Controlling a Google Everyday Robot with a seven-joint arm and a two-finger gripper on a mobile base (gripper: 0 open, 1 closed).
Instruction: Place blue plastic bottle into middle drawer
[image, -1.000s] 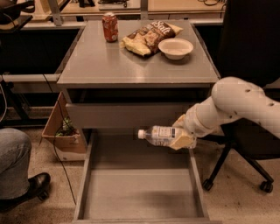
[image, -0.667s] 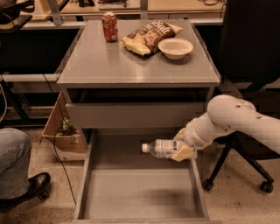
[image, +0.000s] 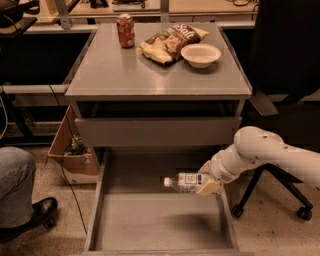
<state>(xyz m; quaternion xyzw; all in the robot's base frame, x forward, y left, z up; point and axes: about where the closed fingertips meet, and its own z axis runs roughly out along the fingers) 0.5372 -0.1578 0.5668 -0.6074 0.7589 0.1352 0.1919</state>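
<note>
Left of the open middle drawer (image: 150, 225), a seated person's leg (image: 17, 187) is cut off. Above the drawer, a grey metal counter (image: 115, 75) bears a red can (image: 125, 31), a crumpled bag (image: 170, 42) reading "Salt", and a white bowl (image: 201, 54). Over the drawer's right side, the pincer (image: 206, 183) clamps the blue plastic bottle (image: 185, 181), which lies level with its label unreadable.

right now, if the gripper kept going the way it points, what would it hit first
Probably the middle drawer's bottom. The gripper, over the drawer's right side, points mostly down holding the blue plastic bottle, cap to the left; depth unclear.
</note>
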